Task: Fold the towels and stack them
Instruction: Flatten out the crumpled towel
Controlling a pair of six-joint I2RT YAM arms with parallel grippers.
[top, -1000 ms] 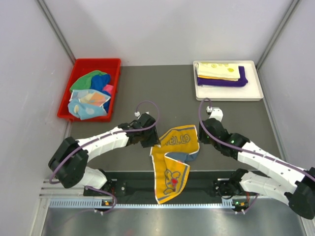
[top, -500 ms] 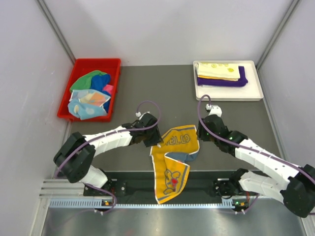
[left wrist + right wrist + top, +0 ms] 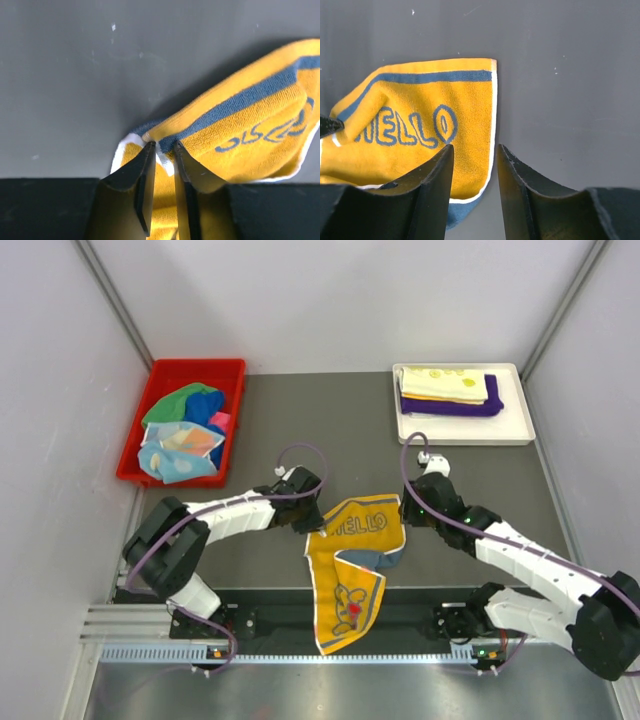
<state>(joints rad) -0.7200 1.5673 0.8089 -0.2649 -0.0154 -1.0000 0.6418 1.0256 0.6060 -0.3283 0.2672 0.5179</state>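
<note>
A yellow towel with a blue stripe and blue HELLO lettering lies at the table's near middle, its near half partly folded over and its near end hanging over the front edge. My left gripper is at the towel's left corner. In the left wrist view its jaws stand nearly together, pinching the white hem and blue stripe of the towel. My right gripper is open at the towel's right edge. In the right wrist view its jaws straddle the white-hemmed edge of the towel without closing on it.
A red bin at the back left holds several crumpled towels, green, blue, pink and light blue. A white tray at the back right holds a folded pale yellow towel on a purple one. A black rail runs along the front edge.
The left arm's elbow has swung in and its gripper has shifted slightly right at the towel's corner. The right gripper is still at the towel's right edge. The towel has stayed put.
</note>
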